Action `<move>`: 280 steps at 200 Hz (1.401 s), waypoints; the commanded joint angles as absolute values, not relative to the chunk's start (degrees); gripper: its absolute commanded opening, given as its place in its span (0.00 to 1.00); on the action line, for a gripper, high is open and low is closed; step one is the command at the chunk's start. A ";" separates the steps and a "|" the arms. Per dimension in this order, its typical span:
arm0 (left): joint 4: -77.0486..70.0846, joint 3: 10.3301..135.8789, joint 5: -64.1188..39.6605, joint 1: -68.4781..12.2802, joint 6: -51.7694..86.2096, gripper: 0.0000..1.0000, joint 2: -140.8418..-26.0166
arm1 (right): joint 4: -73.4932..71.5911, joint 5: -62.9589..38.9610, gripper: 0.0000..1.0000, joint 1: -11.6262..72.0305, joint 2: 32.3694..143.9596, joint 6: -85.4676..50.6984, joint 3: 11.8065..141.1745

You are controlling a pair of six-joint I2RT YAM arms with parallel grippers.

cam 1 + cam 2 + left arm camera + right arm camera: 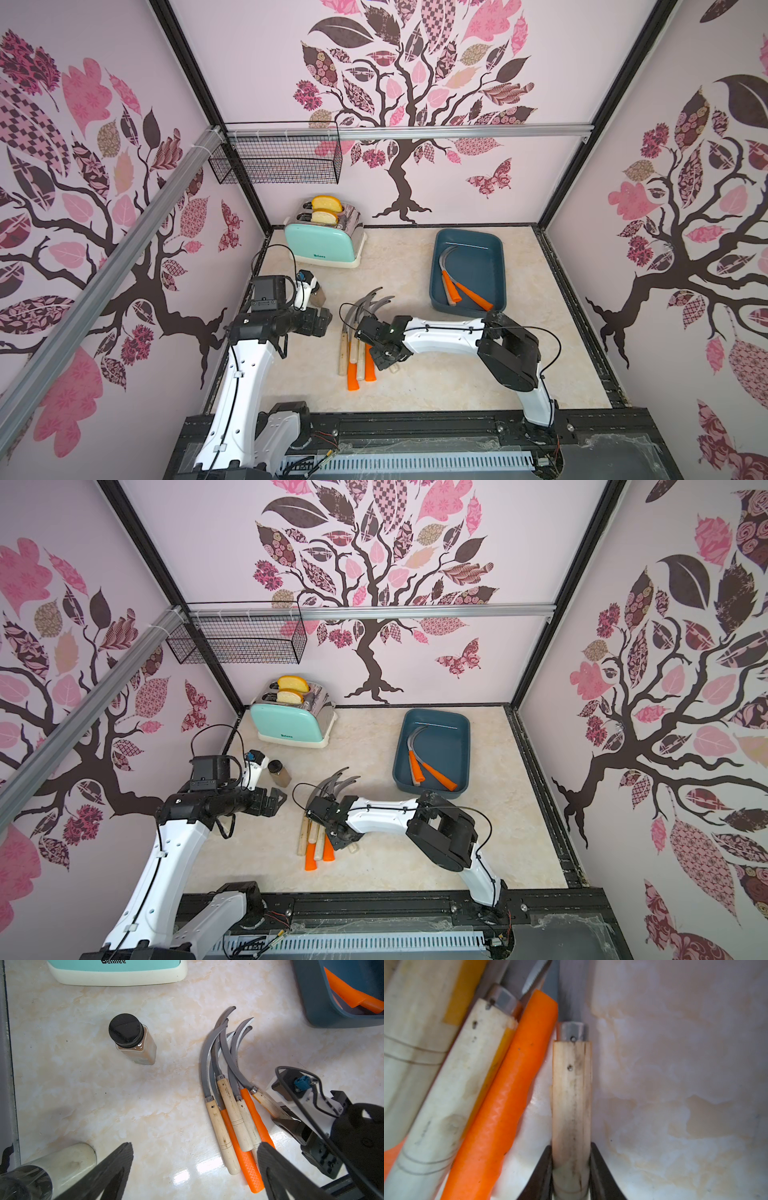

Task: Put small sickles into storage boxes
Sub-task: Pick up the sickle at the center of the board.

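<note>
Several small sickles (357, 345) with grey curved blades lie bunched mid-table, handles orange or pale wood. My right gripper (571, 1147) is shut on the pale wood handle of the outermost sickle (572, 1095), which still lies on the table beside the bunch. In both top views the right gripper (384, 357) (343, 837) sits low over the handles. The dark teal storage box (498, 266) stands at the back right with two orange-handled sickles (451, 282) inside. My left gripper (195, 1145) hovers open to the left of the bunch (276, 800), holding nothing.
A mint toaster (324, 239) with bread slices stands at the back left. A small black-capped bottle (133, 1039) stands between the toaster and the left arm. A black wire basket (278, 160) hangs on the back wall rail.
</note>
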State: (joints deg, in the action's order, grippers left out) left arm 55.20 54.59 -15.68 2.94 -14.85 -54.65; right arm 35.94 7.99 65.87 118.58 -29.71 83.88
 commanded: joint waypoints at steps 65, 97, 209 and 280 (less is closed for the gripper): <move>55.34 56.57 -15.97 2.72 -14.72 0.98 -55.19 | 40.11 11.89 0.21 65.92 112.87 -29.30 80.36; 55.24 56.72 -16.06 2.68 -14.66 0.98 -55.37 | 42.33 10.81 0.21 65.81 111.11 -27.70 80.71; 55.50 57.13 -16.30 2.64 -14.65 0.98 -55.15 | 49.00 9.57 0.21 65.30 108.90 -24.46 79.58; 55.37 57.45 -16.35 2.69 -14.59 0.98 -55.42 | 54.12 7.86 0.20 65.30 104.24 -21.89 77.63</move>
